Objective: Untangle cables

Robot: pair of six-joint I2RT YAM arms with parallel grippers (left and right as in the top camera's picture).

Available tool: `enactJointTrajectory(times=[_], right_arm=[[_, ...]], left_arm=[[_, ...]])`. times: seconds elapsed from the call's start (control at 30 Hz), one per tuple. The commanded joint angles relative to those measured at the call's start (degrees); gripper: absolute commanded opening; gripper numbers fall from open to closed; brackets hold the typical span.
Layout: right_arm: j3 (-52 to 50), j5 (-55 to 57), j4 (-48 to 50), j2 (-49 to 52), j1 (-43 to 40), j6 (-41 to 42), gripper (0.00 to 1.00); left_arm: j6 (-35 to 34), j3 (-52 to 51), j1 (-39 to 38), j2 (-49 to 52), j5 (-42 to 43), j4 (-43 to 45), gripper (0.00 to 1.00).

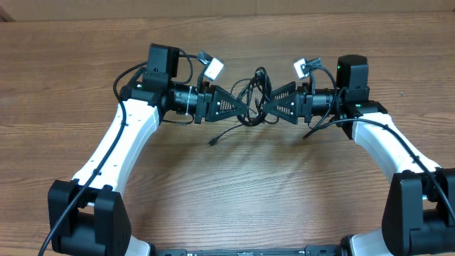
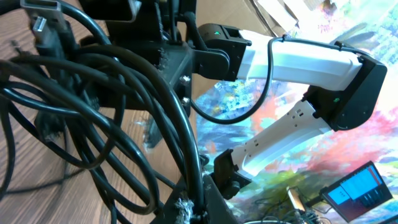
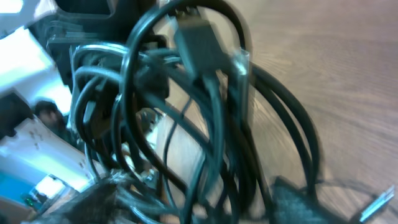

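Though the left hand [image 1: 245, 108] clamps the cables [image 1: 257, 84], blur and clutter hide whether the right hand [image 1: 267, 108] grips.

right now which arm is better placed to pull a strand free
Right, likely: the right gripper looks open at the cables, free to regrip; the left gripper is shut on them as anchor.

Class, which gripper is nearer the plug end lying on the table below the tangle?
Left. In the overhead view the left gripper is just up and right of the plug end; the right gripper lies farther right, across the cable tangle.
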Motion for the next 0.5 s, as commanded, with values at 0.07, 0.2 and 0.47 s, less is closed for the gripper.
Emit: enactJointTrajectory(times=[0.07,0.2,0.47], right_arm=[[0.1,-0.8,0.1,-0.9,0.4,0.4,0.14],[0.1,10.3,-2.9,-0.9,0.2,4.1,0.04],[0.1,25.5,-11.3,-1.0,0.7,4.6,0.04]], left_arm=[[2.1,-0.1,-0.5,-0.3,-4.9,-2.6,0.07],[-2.5,-0.1,-0.5,-0.3,-18.4,-6.0,0.35],[-20.3,-0.1,-0.7,-0.3,-35.4,-0.4,0.69]])
